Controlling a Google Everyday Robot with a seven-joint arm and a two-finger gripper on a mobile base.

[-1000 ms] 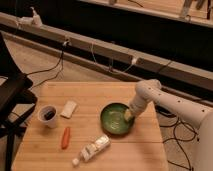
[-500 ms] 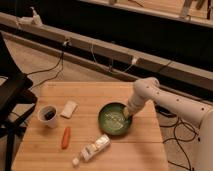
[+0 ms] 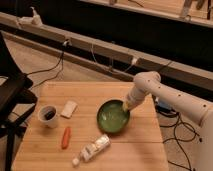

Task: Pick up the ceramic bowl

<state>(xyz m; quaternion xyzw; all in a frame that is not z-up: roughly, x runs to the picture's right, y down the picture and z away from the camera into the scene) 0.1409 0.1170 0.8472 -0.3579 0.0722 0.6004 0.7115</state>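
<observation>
The ceramic bowl [image 3: 112, 118] is a glossy green, shallow round bowl with a darker rim, sitting right of centre on the wooden table [image 3: 142, 145]. It looks tipped, with its face turned toward the camera. My gripper [image 3: 126, 106] comes in from the right on the white arm [image 3: 165, 92] and is shut on the bowl's upper right rim. The fingertips are partly hidden against the rim.
A white cup with dark contents [image 3: 48, 115] stands at the left, with a small white block [image 3: 69, 108] beside it. An orange carrot [image 3: 65, 137] and a lying white bottle [image 3: 92, 149] are near the front. A black chair [image 3: 10, 100] is at the left, with cables behind.
The gripper has shifted slightly left and up along the bowl's right rim. The bowl has moved a little left and now looks rounder, tipped up from the table.
</observation>
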